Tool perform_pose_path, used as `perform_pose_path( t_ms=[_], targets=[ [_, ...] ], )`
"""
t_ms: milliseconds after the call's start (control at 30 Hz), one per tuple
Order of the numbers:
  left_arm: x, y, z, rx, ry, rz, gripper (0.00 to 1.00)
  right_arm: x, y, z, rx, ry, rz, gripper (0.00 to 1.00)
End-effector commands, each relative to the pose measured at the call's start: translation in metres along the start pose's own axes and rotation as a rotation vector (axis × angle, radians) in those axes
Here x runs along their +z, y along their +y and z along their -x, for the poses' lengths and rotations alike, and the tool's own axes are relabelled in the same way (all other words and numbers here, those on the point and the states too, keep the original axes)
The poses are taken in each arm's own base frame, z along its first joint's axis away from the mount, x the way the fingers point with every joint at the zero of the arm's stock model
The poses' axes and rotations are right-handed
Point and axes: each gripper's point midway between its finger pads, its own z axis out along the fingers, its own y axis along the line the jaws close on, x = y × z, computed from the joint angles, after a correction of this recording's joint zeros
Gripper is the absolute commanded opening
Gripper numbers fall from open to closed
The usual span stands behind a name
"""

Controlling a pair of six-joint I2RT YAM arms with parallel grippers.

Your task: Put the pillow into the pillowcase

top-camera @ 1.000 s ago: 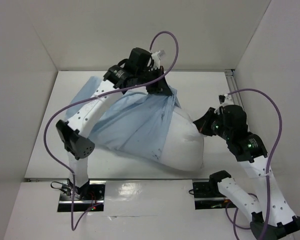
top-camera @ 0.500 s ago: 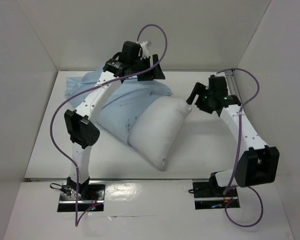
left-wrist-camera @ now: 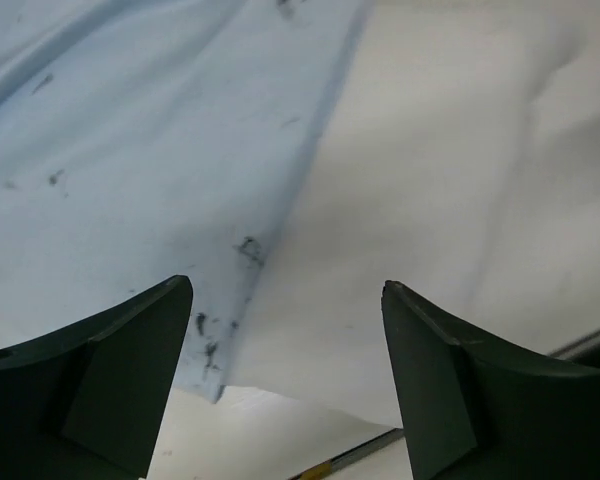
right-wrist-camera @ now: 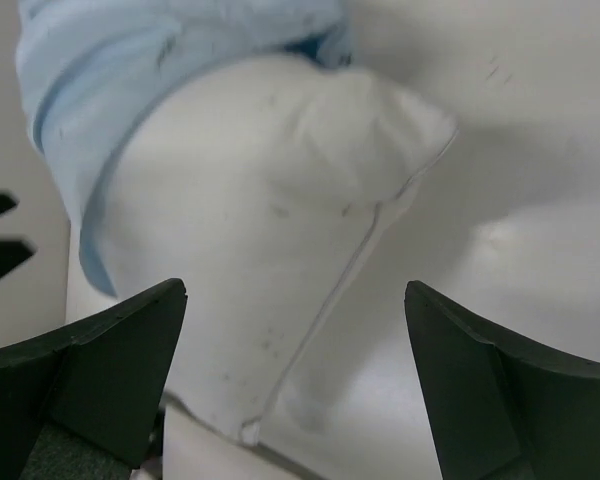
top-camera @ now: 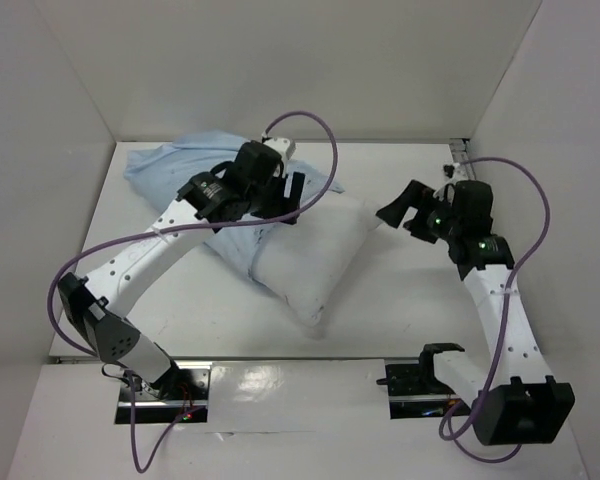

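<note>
Pillow (top-camera: 315, 265) lies mid-counter (top-camera: 400, 320), far-left end inside the pillowcase (top-camera: 175, 170), near end bare. Both look soft, light and floppy; the thin case will likely bunch and slip. Left end effector (top-camera: 288, 198) is open and empty over the case's open edge: pinch there. Right end effector (top-camera: 398, 212) is open and empty, just beside the pillow's right corner: grab that seam. 2 purple cables (top-camera: 300, 125) loop overhead; side walls (top-camera: 540, 120) close.
</note>
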Motion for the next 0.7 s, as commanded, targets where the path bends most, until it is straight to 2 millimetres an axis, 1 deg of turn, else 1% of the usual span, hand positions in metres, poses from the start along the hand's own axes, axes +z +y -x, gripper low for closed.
perform_pose_path(
  t_ms=[0,33,67,100,133,167,200,233,267,300,333,433,467,500,533,567,600,633,667],
  targets=[
    [0.012,0.045,-0.027,0.049,0.037,0.222,0.90,0.005,0.017,-0.052,0.021,0.145,0.129,0.97],
    [0.017,0.052,-0.038,0.047,0.060,0.253,0.92,0.007,0.020,-0.064,0.025,0.177,0.139,0.97],
    [0.018,0.056,-0.043,0.052,0.071,0.271,0.92,0.010,0.018,-0.073,0.040,0.196,0.140,0.97],
    [0.020,0.058,-0.052,0.052,0.089,0.291,0.92,0.011,0.021,-0.079,0.043,0.212,0.155,0.97],
    [0.022,0.065,-0.062,0.050,0.106,0.326,0.92,0.012,0.026,-0.085,0.041,0.227,0.172,0.97],
    [0.024,0.069,-0.063,0.044,0.100,0.346,0.90,0.013,0.026,-0.093,0.040,0.245,0.172,0.97],
    [0.025,0.073,-0.067,0.050,0.105,0.369,0.89,0.013,0.029,-0.093,0.031,0.243,0.185,0.97],
    [0.023,0.074,-0.065,0.047,0.088,0.373,0.87,0.012,0.033,-0.096,0.026,0.255,0.200,0.97],
    [0.026,0.079,-0.067,0.042,0.093,0.382,0.86,0.017,0.031,-0.104,0.028,0.283,0.196,0.99],
    [0.026,0.079,-0.067,0.033,0.091,0.383,0.85,0.017,0.032,-0.105,0.029,0.289,0.205,0.99],
    [0.027,0.086,-0.072,0.032,0.101,0.403,0.82,0.019,0.033,-0.110,0.028,0.308,0.206,0.99],
    [0.028,0.090,-0.071,0.005,0.090,0.422,0.73,0.022,0.038,-0.115,0.022,0.320,0.222,1.00],
    [0.028,0.090,-0.071,0.005,0.090,0.422,0.63,0.025,0.038,-0.114,0.036,0.319,0.222,1.00],
    [0.028,0.090,-0.071,0.005,0.090,0.422,0.54,0.029,0.041,-0.124,0.033,0.332,0.245,1.00],
    [0.029,0.089,-0.072,0.004,0.094,0.413,0.41,0.032,0.041,-0.128,0.037,0.338,0.251,1.00],
    [0.027,0.085,-0.068,-0.012,0.088,0.381,0.28,0.036,0.043,-0.132,0.056,0.347,0.256,1.00],
    [0.025,0.079,-0.062,-0.011,0.081,0.352,0.03,0.045,0.051,-0.136,0.046,0.347,0.290,1.00],
    [0.024,0.075,-0.061,-0.014,0.088,0.326,0.00,0.049,0.057,-0.141,0.045,0.353,0.312,0.98],
    [0.025,0.061,-0.061,-0.024,0.103,0.254,0.00,0.057,0.061,-0.142,0.039,0.338,0.307,0.95]
  ],
)
